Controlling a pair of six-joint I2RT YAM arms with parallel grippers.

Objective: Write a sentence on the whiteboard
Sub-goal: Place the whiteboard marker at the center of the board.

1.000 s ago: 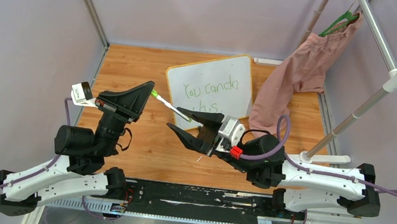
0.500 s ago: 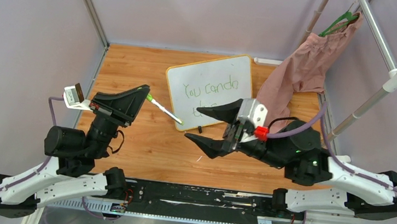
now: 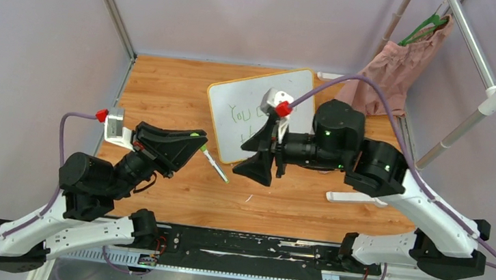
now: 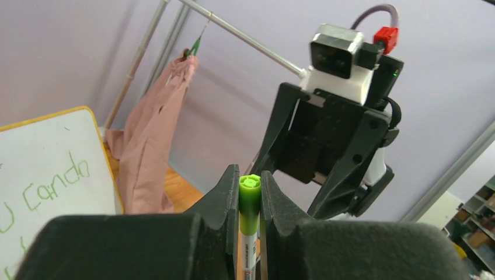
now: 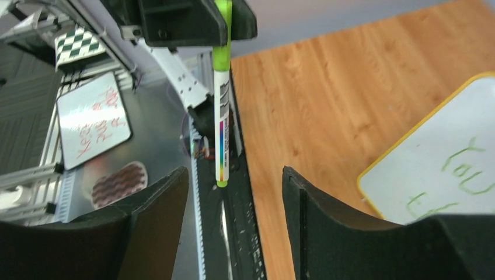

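Centrally, the left gripper is clenched on a slim white marker with a green end. The right gripper stands released, jaws wide, just beside its tip. At upper centre the rounded, yellow-rimmed whiteboard lies on the wood-grain table, its green sentence partly hidden.

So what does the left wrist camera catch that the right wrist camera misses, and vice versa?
Only the left wrist view shows the pink cloth hanging from a metal rail and the right arm's white wrist camera. Only the right wrist view shows a second small board with red writing and a black-and-white checkered card. Both show the lime-green marker with a white barrel clamped in the left gripper, and the white board with a yellow rim bearing green handwritten words.
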